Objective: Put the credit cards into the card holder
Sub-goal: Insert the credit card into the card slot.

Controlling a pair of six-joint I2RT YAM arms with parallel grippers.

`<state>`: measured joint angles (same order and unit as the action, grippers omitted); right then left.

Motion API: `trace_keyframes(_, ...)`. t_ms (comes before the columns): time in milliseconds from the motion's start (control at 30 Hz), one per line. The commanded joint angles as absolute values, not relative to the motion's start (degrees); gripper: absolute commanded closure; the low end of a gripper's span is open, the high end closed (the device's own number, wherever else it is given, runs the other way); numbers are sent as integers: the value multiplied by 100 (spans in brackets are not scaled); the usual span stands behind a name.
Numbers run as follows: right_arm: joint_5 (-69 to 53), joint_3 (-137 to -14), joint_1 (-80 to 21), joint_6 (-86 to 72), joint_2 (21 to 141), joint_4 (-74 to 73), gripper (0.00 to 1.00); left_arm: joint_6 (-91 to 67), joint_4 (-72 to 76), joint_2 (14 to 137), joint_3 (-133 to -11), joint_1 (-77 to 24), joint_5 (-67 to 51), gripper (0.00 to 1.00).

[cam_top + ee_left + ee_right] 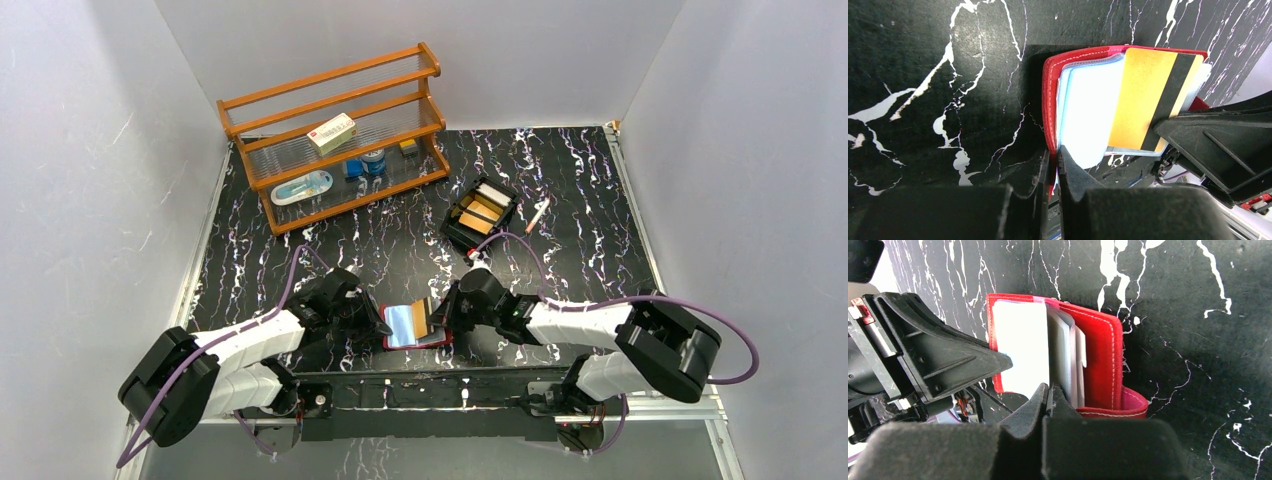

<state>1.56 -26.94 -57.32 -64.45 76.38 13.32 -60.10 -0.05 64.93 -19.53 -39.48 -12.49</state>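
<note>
The red card holder (412,328) lies open on the black marbled table between my two grippers, its pale plastic sleeves fanned upward. My left gripper (1054,165) is shut on the edge of its red cover (1050,100). A gold credit card (1143,95) with a black stripe stands on edge among the sleeves, and my right gripper (1049,392) is shut on its near edge. In the right wrist view the card holder (1103,355) shows its snap tab at the bottom. More credit cards (480,210), white and orange, sit in a black tray.
The black two-compartment tray (503,190) stands behind the right arm, with a small pen-like stick (538,213) beside it. A wooden shelf rack (300,95) at the back left holds a cream box (331,132) and small items. White walls close in the table.
</note>
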Motion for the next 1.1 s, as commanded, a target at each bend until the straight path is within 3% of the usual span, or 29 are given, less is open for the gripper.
trace_keyframes(0, -111, -2543, -5713, -6590, 7777, 1930, 100, -5950, -295, 6473, -1837, -3938, -1116, 95)
trace_keyframes(667, -400, -1762, -5584, -7196, 7515, 2779, 100, -5892, -334, 6609, -1926, -3931, -1121, 95)
trace_keyframes(1067, -821, -1586, -5485, -7280, 8042, 3842, 100, -5915, -277, 6623, -1907, -3937, -1184, 94)
